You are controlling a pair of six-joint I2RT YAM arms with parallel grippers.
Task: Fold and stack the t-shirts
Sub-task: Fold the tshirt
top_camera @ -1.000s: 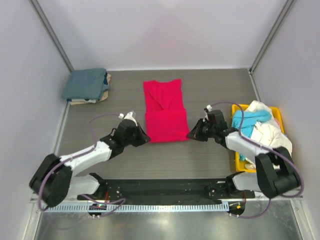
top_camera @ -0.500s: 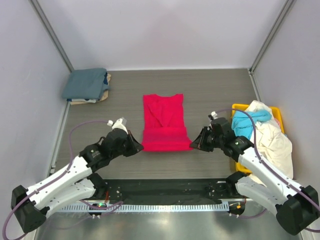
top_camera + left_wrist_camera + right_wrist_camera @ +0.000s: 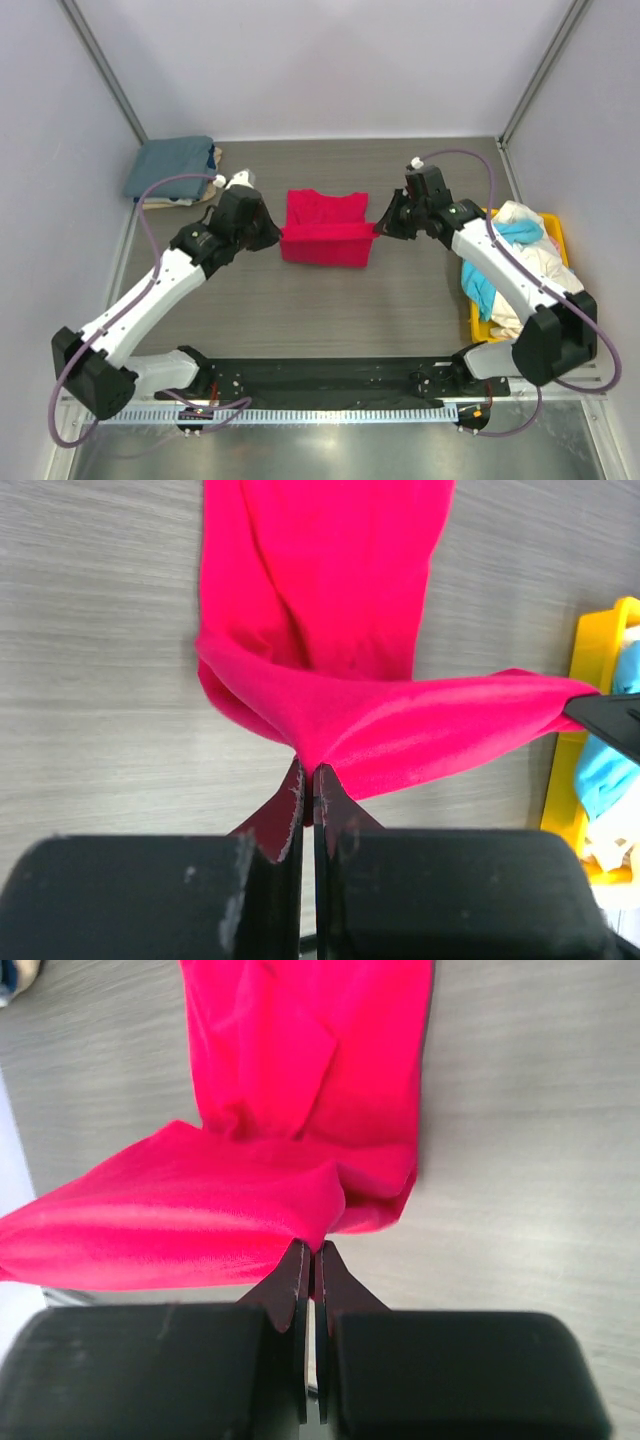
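Observation:
The red-pink t-shirt (image 3: 325, 228) lies mid-table, its near hem lifted and carried over the far part. My left gripper (image 3: 270, 232) is shut on the hem's left corner (image 3: 310, 762). My right gripper (image 3: 378, 226) is shut on the hem's right corner (image 3: 312, 1235). The hem hangs stretched between them above the table. A slate blue-grey t-shirt (image 3: 170, 167) lies folded on top of a tan one (image 3: 208, 190) at the far left. Cyan (image 3: 500, 240) and cream-white (image 3: 535, 270) shirts lie in a heap at the right.
A yellow plastic bin (image 3: 552, 236) at the right edge holds the heap of shirts; it also shows in the left wrist view (image 3: 590, 680). Grey walls close the table at the back and both sides. A black rail runs along the near edge.
Both grippers have carried the shirt's near hem up and away from the arms' bases, over the far part. The shirt now looks about half as long in the top view.

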